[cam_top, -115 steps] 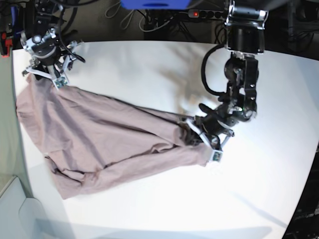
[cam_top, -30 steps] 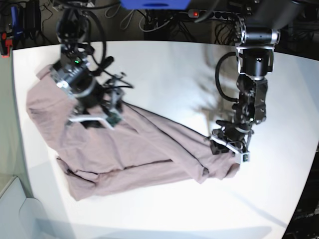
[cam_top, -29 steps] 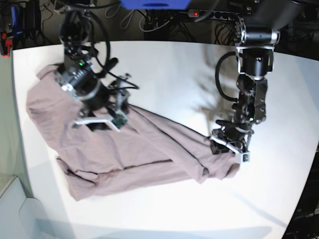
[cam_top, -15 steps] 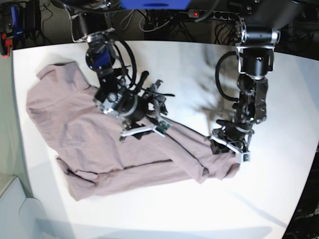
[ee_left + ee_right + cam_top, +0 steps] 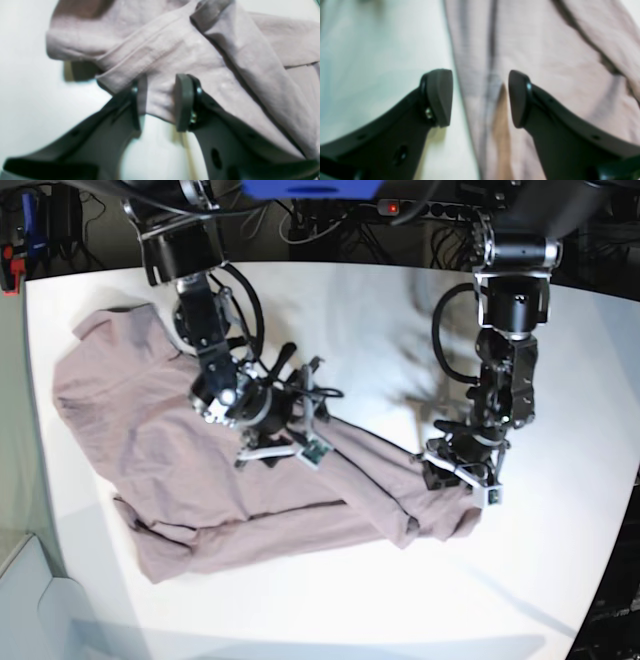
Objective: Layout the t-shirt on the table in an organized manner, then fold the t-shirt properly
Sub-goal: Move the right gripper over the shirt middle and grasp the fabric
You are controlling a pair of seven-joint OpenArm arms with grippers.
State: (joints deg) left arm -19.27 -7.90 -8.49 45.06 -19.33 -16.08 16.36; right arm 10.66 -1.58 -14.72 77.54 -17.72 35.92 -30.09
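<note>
Left claw (image 5: pixel 157 102) pinches the t-shirt (image 5: pixel 150 440) hem, right claw (image 5: pixel 480 97) gapes empty above it — soft, limp cloth, best gripped at edges.

Mauve-pink shirt (image 5: pixel 150 430) rumpled on the white bench (image 5: pixel 350 320)
It lies spread but creased across the bench's left half in the base view, with a bunched, folded band stretching right.

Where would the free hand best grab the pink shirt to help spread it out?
Probably the long free edge of the t-shirt that runs between its open fingers, coming straight down from above. That edge lies flat on the white table, one layer thick, so one finger can slide under it. The left hand already pinches the bunched hem at the other end.
</note>
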